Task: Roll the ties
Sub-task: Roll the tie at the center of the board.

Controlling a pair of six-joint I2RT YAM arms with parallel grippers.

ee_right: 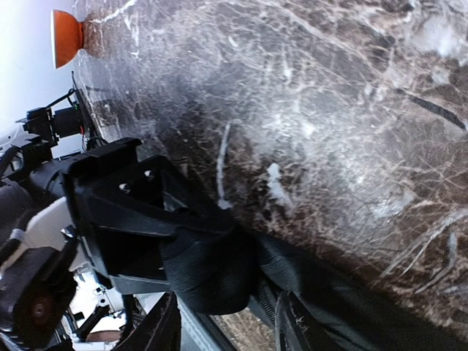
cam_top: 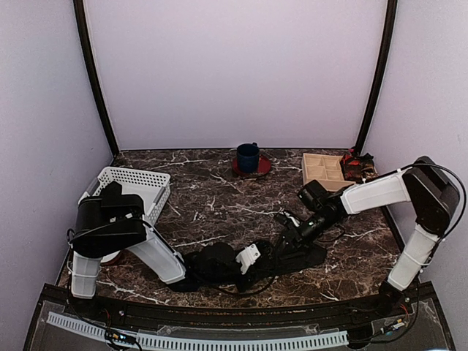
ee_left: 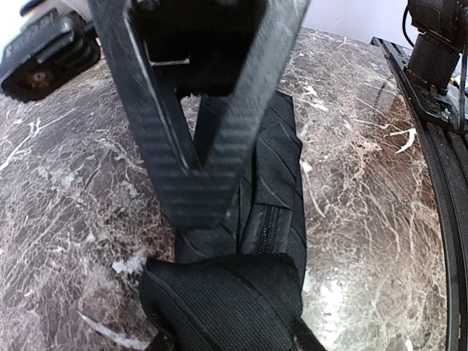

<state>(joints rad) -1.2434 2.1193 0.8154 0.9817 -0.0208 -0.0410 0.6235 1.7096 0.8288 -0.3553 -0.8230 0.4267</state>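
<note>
Pinching the coiled end of a black necktie (ee_left: 219, 292) near the front of the table (ee_left: 365, 183), the left end effector (ee_left: 232, 342) grips soft, light fabric likely to unwind unless held across the coil's flanks, while the right end effector (ee_right: 227, 329) stands spread over the flat strip.

A basket (cam_top: 135, 174) sits at the back left of the table (cam_top: 212, 205). A mug (cam_top: 247, 156) stands on a saucer (cam_top: 262, 168) at the back centre. To its right lies a divided tray (cam_top: 322, 170), with a small object (cam_top: 357, 165) just beside it on the right. A tie (cam_top: 311, 256) lies near the front centre, with the left gripper (cam_top: 248, 259) at its coiled end and the right gripper (cam_top: 287, 238) over it.
</note>
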